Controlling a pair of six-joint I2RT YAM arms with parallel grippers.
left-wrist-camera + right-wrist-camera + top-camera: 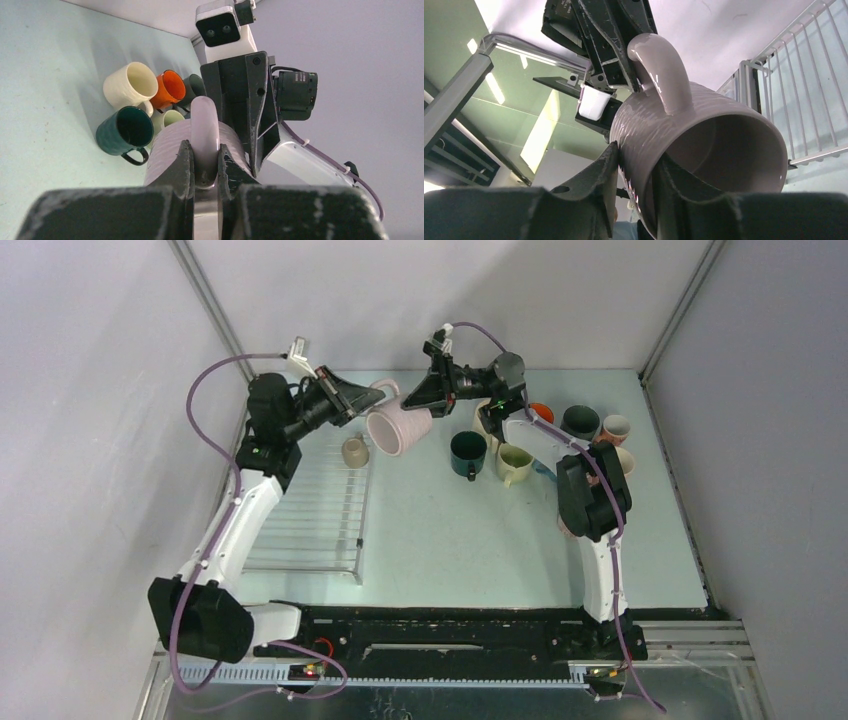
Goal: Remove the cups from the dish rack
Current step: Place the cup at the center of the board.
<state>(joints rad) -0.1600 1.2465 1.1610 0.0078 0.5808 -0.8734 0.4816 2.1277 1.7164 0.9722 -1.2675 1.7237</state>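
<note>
A lilac ribbed mug (398, 428) hangs on its side in the air between both arms, just right of the dish rack (310, 510). My left gripper (205, 150) is shut on its handle (205, 120). My right gripper (638, 152) is closing on the mug's wall (704, 135) at the rim, one finger inside and one outside. A small beige cup (354, 451) stands at the rack's far right corner. Several cups stand on the table to the right: dark green (467, 453), cream (513, 462), orange (541, 412), grey-green (580, 421) and pink (616, 427).
The wire rack (804, 100) lies along the left side of the table, below my left arm. The group of cups (131, 85) crowds the far right area under and behind my right arm. Grey walls close in the table at the back and on both sides.
</note>
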